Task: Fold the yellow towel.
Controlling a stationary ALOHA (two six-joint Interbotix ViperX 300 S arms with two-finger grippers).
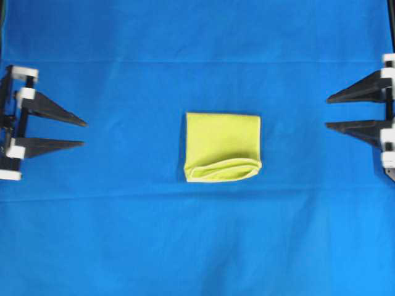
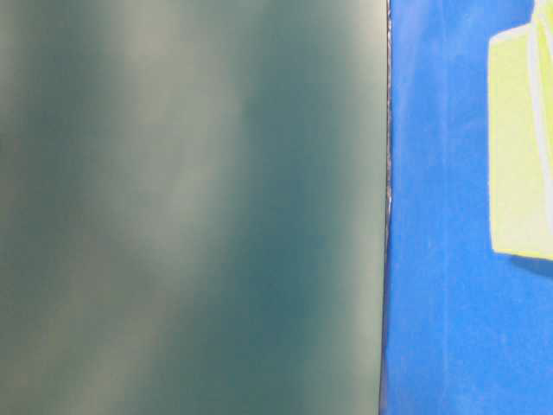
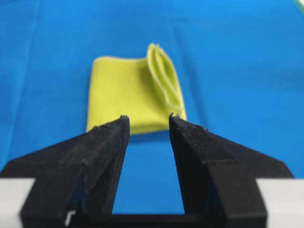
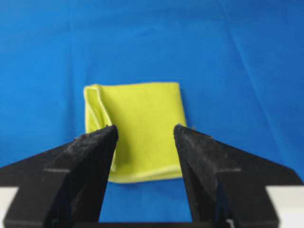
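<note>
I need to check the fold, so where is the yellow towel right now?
In the overhead view the yellow towel lies folded near the middle of the blue cloth, apart from both grippers at the left and right edges.

Towel (image 1: 222,147) on cloth (image 1: 197,246), midway between left gripper (image 1: 84,134) and right gripper (image 1: 326,112), well apart from both.

Yellow towel (image 1: 222,143), folded small, layered hems along near edge, mid-cloth.
</note>
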